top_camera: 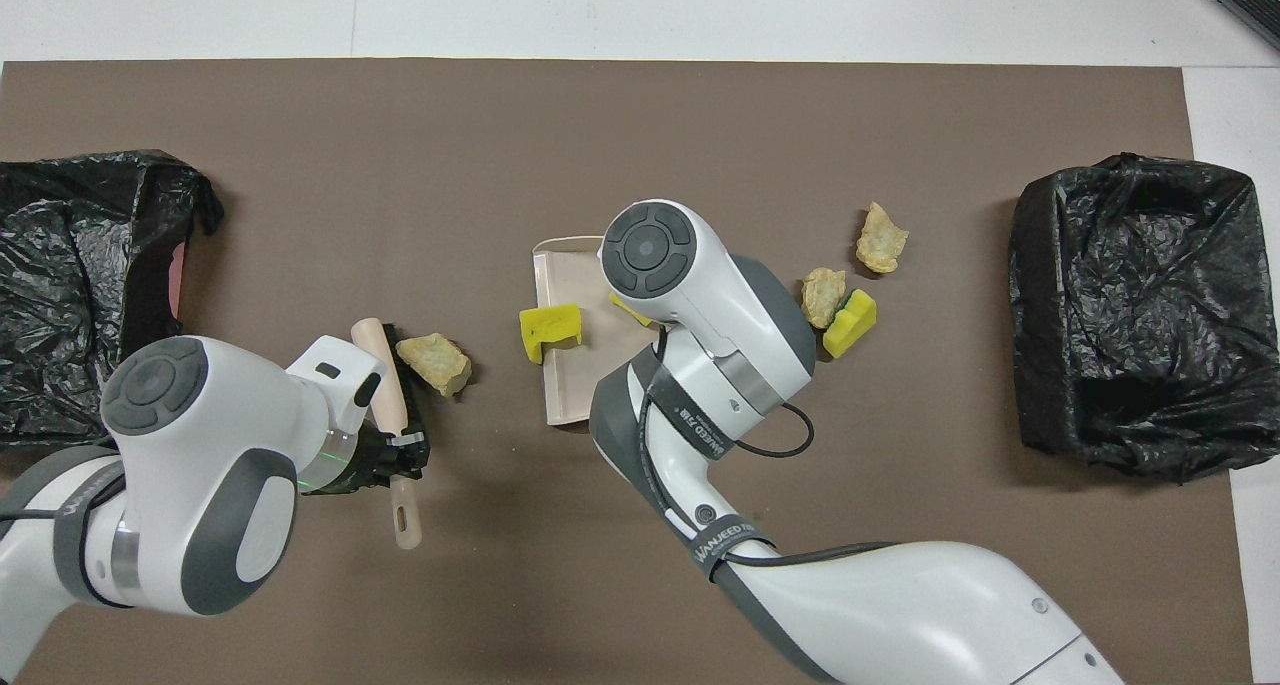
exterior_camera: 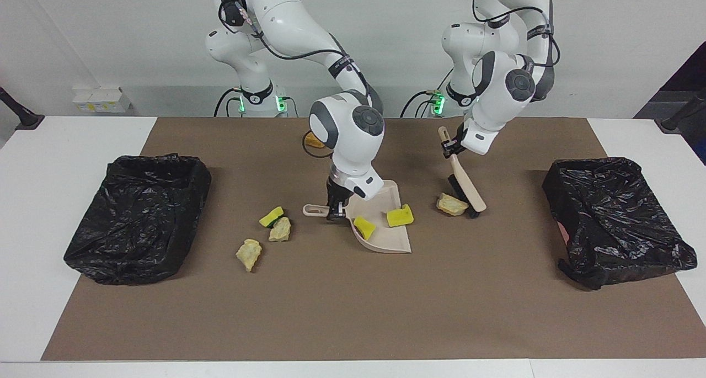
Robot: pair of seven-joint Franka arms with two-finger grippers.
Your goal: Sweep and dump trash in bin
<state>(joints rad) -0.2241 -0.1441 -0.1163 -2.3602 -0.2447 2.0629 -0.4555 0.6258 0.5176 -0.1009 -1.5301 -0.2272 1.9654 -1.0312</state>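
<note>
My right gripper is shut on the handle of the beige dustpan, which rests on the brown mat. Two yellow sponge pieces of trash lie in the pan, one at its lip. My left gripper is shut on the brush handle. The brush's bristles stand against a beige chunk on the side toward the left arm's end. In the overhead view the right arm hides its gripper.
A yellow sponge and two beige chunks lie toward the right arm's end. An orange lump sits close to the robots. Black-lined bins stand at both ends of the mat.
</note>
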